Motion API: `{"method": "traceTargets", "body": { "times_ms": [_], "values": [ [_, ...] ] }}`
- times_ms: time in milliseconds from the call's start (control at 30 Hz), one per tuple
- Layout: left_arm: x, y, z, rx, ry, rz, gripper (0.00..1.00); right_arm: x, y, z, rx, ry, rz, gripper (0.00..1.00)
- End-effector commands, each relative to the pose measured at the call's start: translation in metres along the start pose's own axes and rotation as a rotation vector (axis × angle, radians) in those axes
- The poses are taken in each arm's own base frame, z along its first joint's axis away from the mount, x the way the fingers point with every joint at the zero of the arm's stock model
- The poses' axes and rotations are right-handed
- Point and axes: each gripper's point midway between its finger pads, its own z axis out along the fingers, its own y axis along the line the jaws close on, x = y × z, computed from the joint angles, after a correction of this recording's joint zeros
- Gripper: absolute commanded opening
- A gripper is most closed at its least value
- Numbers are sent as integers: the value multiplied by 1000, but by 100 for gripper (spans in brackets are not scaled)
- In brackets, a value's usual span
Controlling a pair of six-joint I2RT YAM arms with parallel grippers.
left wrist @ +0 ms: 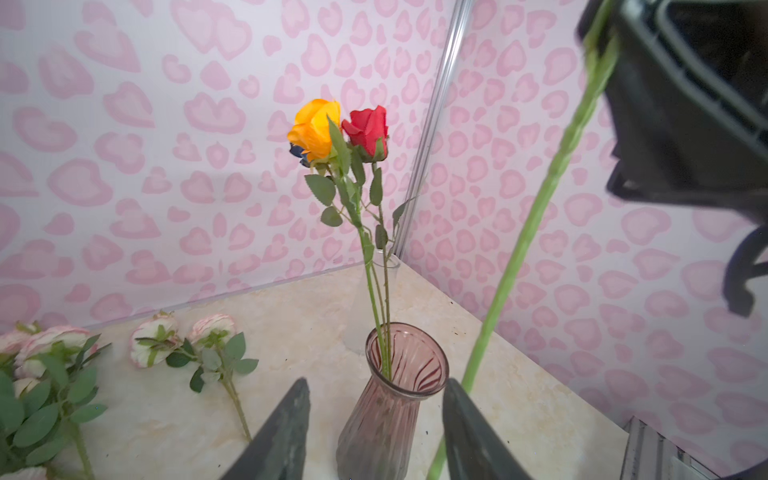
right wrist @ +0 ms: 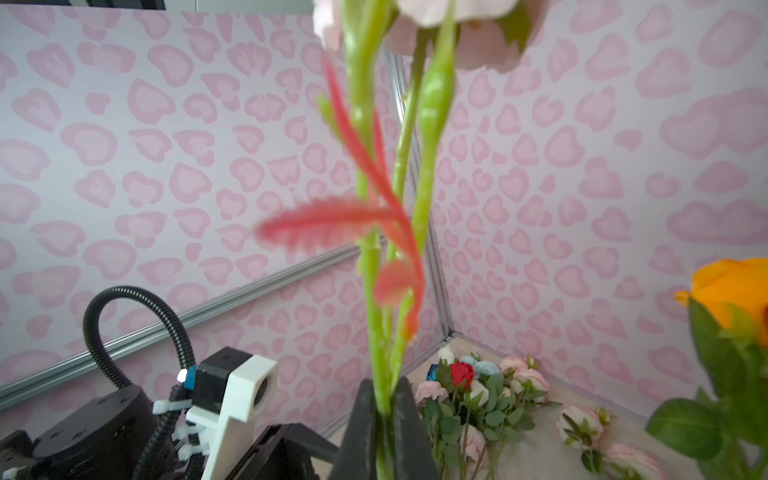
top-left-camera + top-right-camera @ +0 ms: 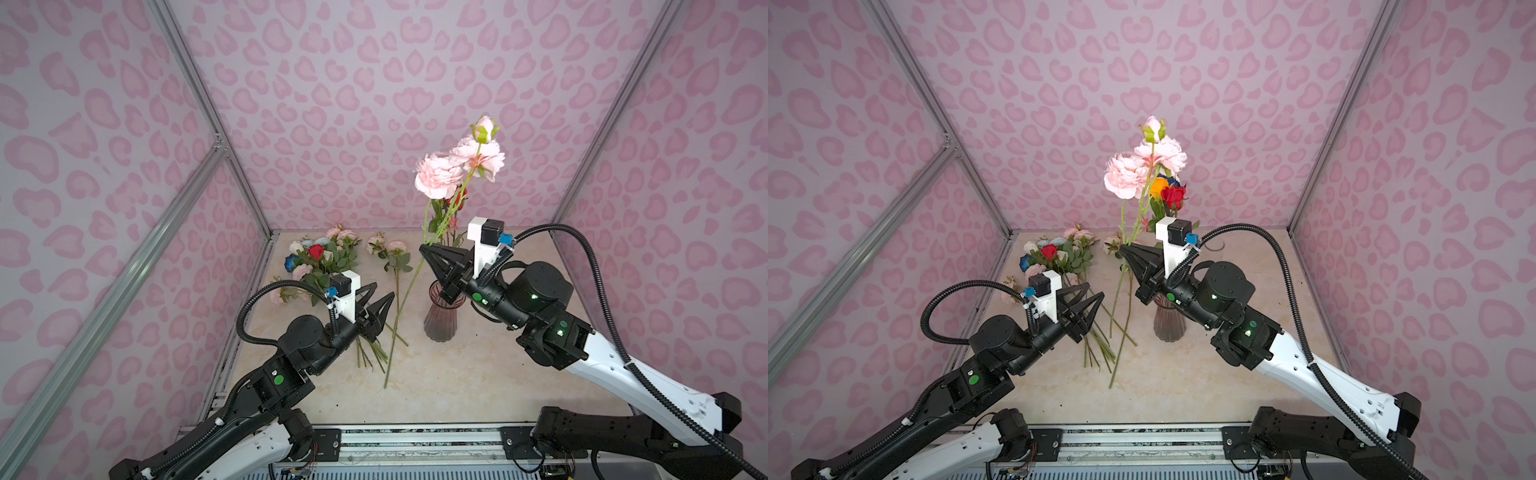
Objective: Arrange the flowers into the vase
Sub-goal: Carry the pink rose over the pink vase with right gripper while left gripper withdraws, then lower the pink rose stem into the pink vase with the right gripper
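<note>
While other flowers [image 3: 320, 257] lay heaped on the table [image 3: 457, 382], the pink flower [image 3: 436, 174] hung tilted beside the vase [image 3: 440, 320], clenched by the right gripper [image 3: 424, 248], seemingly to lift its foot over the rim; the left gripper [image 3: 384, 289] gaped, empty.

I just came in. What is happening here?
The right gripper is shut on a pink flower stem, held up beside the vase, not yet in it. The left gripper is open near that stem. An orange rose and a red rose stand in the vase; other flowers lie on the table.
</note>
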Motion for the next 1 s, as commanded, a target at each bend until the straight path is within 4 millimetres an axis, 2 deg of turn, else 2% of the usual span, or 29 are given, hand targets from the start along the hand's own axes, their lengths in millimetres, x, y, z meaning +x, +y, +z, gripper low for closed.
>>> {"method": "traceTargets", "body": {
  "times_ms": [0, 167, 267, 333, 467, 867, 967],
  "values": [
    [14, 18, -8, -84, 21, -39, 52, -28, -26, -8, 128, -19, -160, 0],
    [34, 32, -17, -141, 44, -94, 52, -63, -59, -20, 261, -55, -275, 0],
    [40, 35, -18, -153, 55, -105, 51, -68, -79, -22, 328, -38, -312, 0],
    [43, 37, -18, -162, 66, -108, 51, -63, -91, -22, 349, -14, -301, 0],
    [51, 38, -16, -170, 84, -110, 51, -36, -111, -20, 360, 24, -243, 0],
    [75, 42, -7, -190, 149, -120, 51, 71, -147, -28, 412, 142, -70, 3],
    [80, 42, -4, -192, 166, -122, 51, 89, -153, -31, 421, 156, -45, 3]
  ]
}}
